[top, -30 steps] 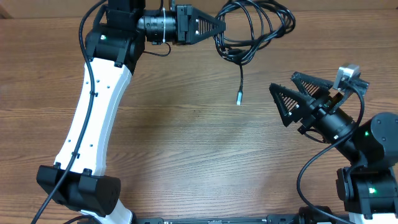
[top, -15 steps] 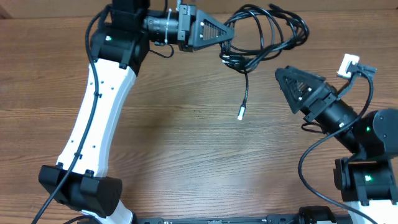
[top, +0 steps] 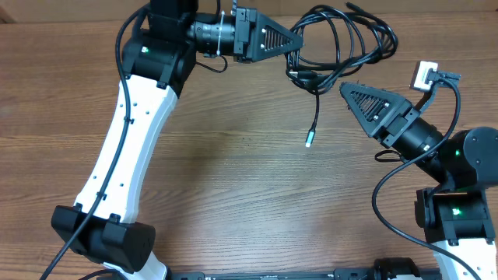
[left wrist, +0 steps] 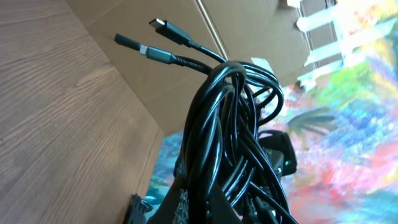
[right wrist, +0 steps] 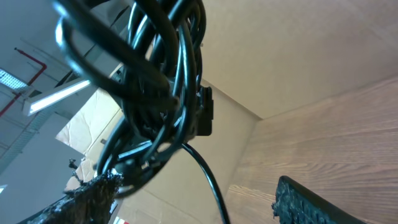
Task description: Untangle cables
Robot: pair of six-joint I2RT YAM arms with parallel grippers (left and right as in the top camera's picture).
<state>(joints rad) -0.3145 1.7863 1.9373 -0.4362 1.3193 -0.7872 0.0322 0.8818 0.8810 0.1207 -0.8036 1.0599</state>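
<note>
Left gripper (top: 298,41) clamped on tangled bundle of thin black cables (top: 346,35) — one silver-tipped strand (top: 313,124) dangling — right gripper (top: 348,89) spread wide just beside bundle

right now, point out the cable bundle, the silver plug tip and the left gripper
cable bundle (left wrist: 217,118), left wrist view, middle of the black loops
silver plug tip (top: 310,143), overhead view, free end of the loose cord
left gripper (top: 300,39), overhead view, between its fingertips

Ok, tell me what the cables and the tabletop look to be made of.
Cables: probably a black rubber or plastic jacket, glossy; bright highlights run along the loops.
Plug tip: seemingly metal, silvery and shiny.
Tabletop: wood or wood-look laminate, matte; brown grain lines, cannot tell which.
</note>
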